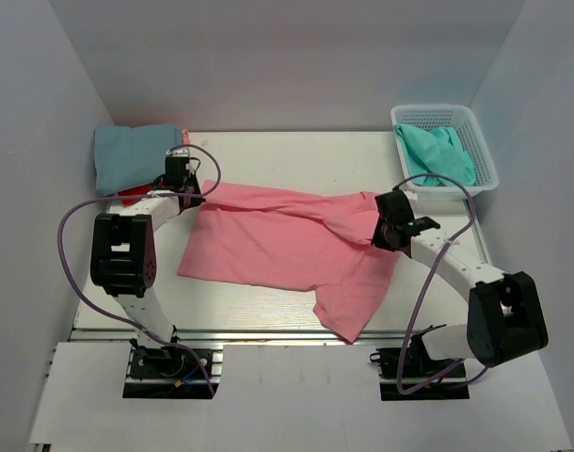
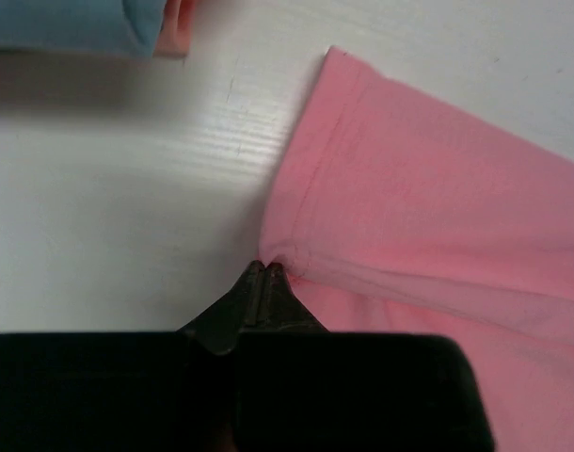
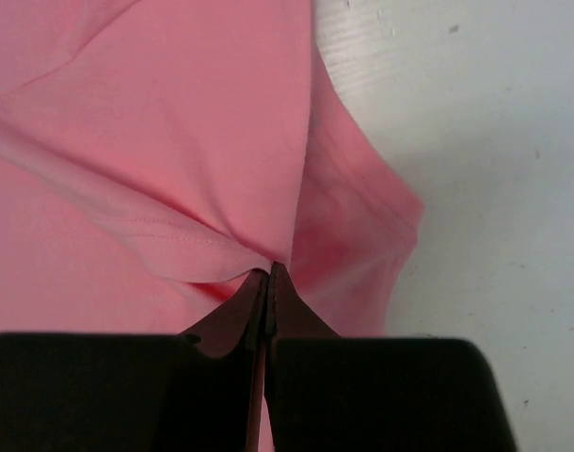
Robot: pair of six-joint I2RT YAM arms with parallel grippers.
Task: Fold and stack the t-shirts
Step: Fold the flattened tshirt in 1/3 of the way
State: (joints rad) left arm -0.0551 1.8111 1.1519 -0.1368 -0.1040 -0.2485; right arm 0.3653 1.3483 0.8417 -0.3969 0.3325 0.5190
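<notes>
The pink shirt (image 1: 287, 250) lies spread between the grippers, apparently mid-fold; the left gripper (image 1: 195, 195) is pressed together on the hem at its left corner; the right gripper (image 1: 381, 226) pinches a bunched fold by the right sleeve, with cloth trailing nearer the base; just beyond the left gripper a folded blue shirt (image 1: 132, 155) sits on a red one (image 1: 132, 196), so the stack is begun; the green shirt (image 1: 438, 155) lies in the basket (image 1: 486, 165) beyond the right gripper, unfolded; roughly half looks left.
</notes>
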